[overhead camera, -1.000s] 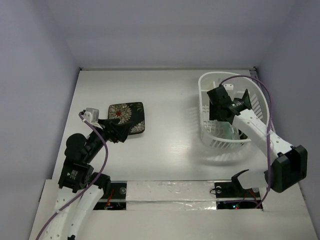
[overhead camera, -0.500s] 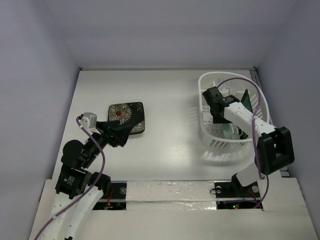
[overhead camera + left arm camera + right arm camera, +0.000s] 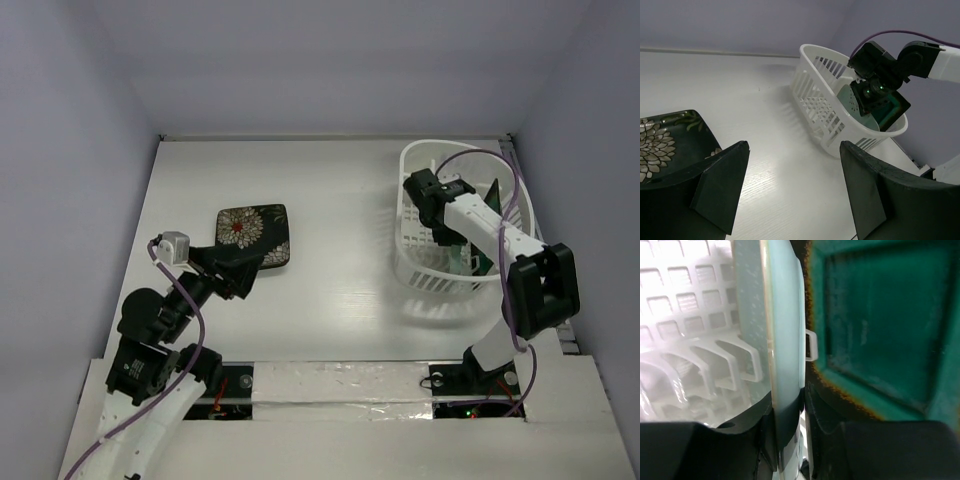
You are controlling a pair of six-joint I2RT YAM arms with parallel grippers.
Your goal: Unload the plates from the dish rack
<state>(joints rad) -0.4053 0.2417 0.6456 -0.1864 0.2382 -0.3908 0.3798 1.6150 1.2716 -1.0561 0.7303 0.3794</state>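
The white dish rack (image 3: 428,282) stands at the right of the table, with two plates upright inside it. My right gripper (image 3: 787,412) reaches down into the rack, and its black fingers (image 3: 740,432) press both faces of the pale mint-green plate (image 3: 785,340) at its edge. Right beside it stands the brown-rimmed teal plate (image 3: 875,325). From above, the right gripper (image 3: 452,245) hides most of the mint plate. The black floral plate (image 3: 252,232) lies flat on the table at the left. My left gripper (image 3: 243,268) hovers open at that plate's near edge, holding nothing.
The left wrist view shows bare white table (image 3: 765,100) between the floral plate (image 3: 665,145) and the rack (image 3: 822,112). A purple cable (image 3: 530,200) loops over the rack's right side. Purple walls close in the table at the back and sides.
My right gripper has gone deeper into the rack and its fingers have come together on the mint-green plate. The left arm has drawn back a little toward its base, still open.
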